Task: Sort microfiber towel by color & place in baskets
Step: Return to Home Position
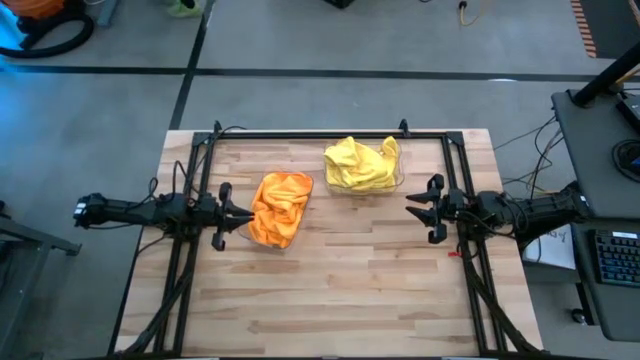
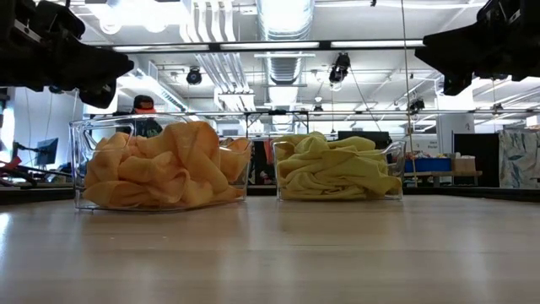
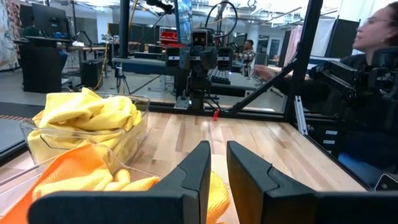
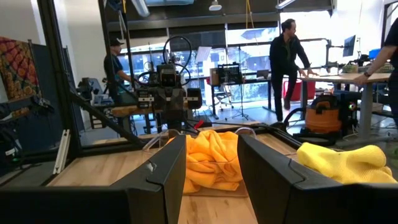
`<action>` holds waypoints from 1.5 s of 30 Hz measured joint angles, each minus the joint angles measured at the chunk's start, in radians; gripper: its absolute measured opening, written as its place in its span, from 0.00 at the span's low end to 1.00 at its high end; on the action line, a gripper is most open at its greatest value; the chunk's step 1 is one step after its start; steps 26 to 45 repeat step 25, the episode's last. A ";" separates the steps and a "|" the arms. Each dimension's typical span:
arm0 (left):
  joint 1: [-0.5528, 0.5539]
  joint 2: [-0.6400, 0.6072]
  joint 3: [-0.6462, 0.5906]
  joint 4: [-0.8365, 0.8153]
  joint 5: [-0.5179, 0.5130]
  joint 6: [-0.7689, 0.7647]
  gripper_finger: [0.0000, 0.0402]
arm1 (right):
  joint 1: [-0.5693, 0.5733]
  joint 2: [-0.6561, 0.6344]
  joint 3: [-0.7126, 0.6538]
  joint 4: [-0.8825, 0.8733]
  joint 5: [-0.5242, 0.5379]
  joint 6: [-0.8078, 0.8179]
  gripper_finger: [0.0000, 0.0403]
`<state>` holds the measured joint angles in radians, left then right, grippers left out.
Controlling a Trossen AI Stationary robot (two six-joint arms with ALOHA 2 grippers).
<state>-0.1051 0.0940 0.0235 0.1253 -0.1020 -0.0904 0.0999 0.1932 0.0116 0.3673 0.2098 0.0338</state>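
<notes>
Several orange towels [image 1: 280, 208] lie crumpled in a heap in the clear basket [image 2: 78, 160] at the table's left-centre. Several yellow towels [image 1: 362, 165] fill the second clear basket [image 2: 396, 173], which is farther back and to the right. My left gripper [image 1: 247, 213] hovers at the left side of the orange heap, above table height. In the left wrist view the left gripper [image 3: 219, 152] is open by a narrow gap. My right gripper [image 1: 412, 210] hovers right of both baskets. The right wrist view shows the right gripper [image 4: 212, 146] open and empty, facing the orange towels [image 4: 211, 158].
A black metal frame [image 1: 310, 133] runs along the table's far edge and both sides. Bare wood [image 1: 340, 290] stretches from the baskets to the near edge. A small red bit [image 1: 452, 252] lies near the right arm's base. People stand in the room beyond.
</notes>
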 joint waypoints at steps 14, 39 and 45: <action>0.000 0.010 0.000 0.000 0.000 0.000 0.10 | 0.000 0.000 0.000 0.000 0.000 0.000 0.35; 0.000 0.011 0.000 0.000 0.000 0.000 0.10 | 0.000 0.000 0.000 0.000 0.000 0.000 0.35; 0.000 0.011 0.000 0.000 0.000 0.000 0.10 | 0.000 0.000 0.000 0.000 0.000 0.000 0.35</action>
